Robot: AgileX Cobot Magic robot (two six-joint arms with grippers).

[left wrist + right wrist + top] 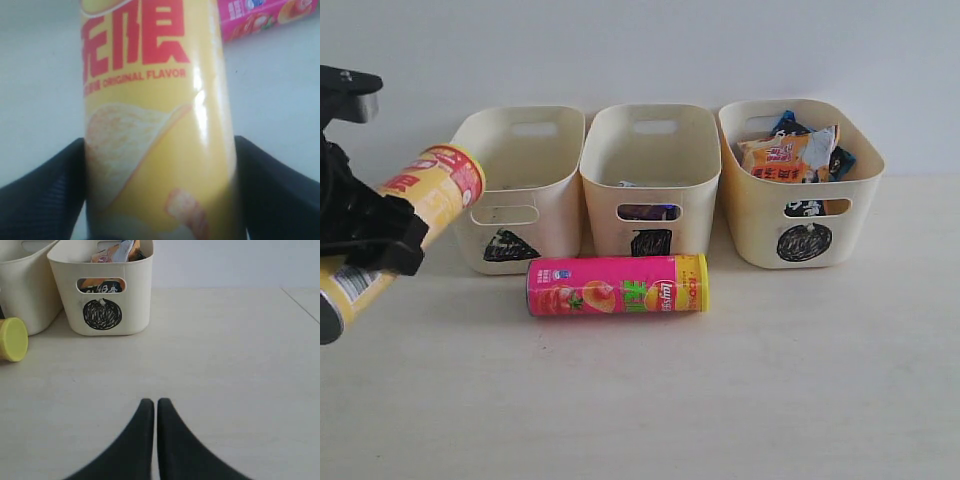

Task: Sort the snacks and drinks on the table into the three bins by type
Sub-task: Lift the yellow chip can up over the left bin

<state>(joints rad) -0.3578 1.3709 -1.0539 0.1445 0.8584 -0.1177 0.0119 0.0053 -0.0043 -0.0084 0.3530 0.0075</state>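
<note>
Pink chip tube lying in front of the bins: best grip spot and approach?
Mid-length of the pink cylindrical chip tube, probably from straight above, closing across its round barrel. It lies on its side along the fronts of the cream plastic bins, so the long flanks are exposed.

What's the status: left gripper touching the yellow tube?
Touching. Left wrist view: left gripper fingers flush against both sides of the yellow tube, no gap.

Left tool [372, 238] holds yellow tube [432, 188] tilted near triangle bin [560, 200].
</note>
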